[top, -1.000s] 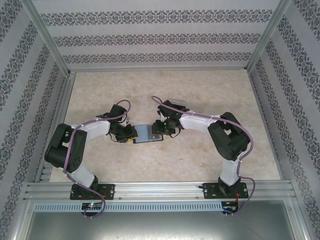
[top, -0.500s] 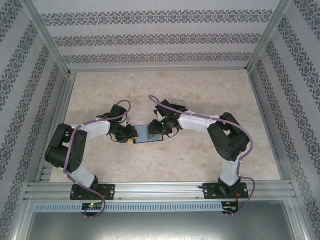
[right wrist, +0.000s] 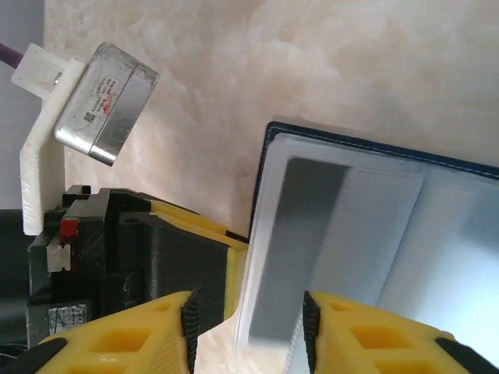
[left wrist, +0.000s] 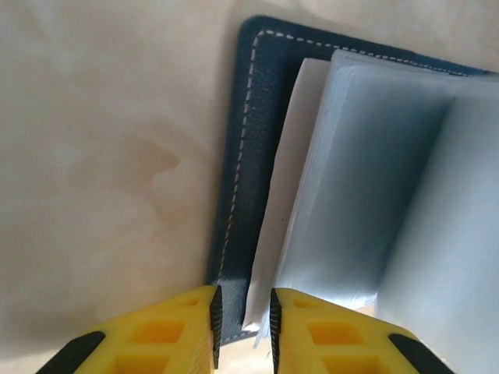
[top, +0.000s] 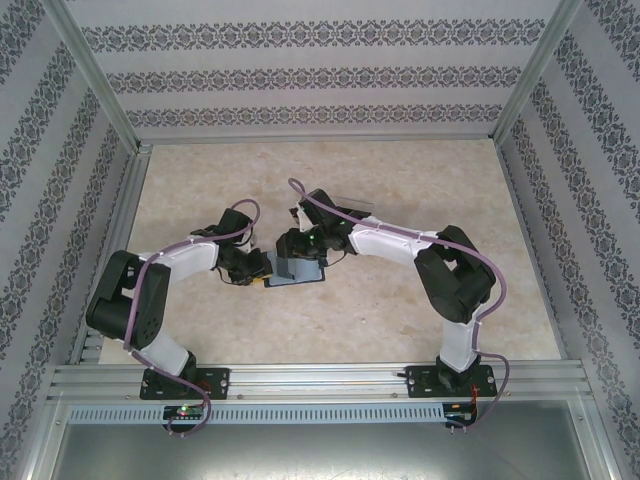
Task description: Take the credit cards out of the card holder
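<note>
Locate the small dark navy-blue folding card holder [top: 300,272] near the middle of the pale marbled tabletop [top: 420,320], lying open between the two arms. The left claw [left wrist: 243,327] is partly open, its fingers apart over the stitched navy edge of the card holder at its left side. The right claw [right wrist: 248,327] stands partly spread astride a raised bluish-grey inner panel [right wrist: 312,226]; you cannot tell whether it grips the panel.
</note>
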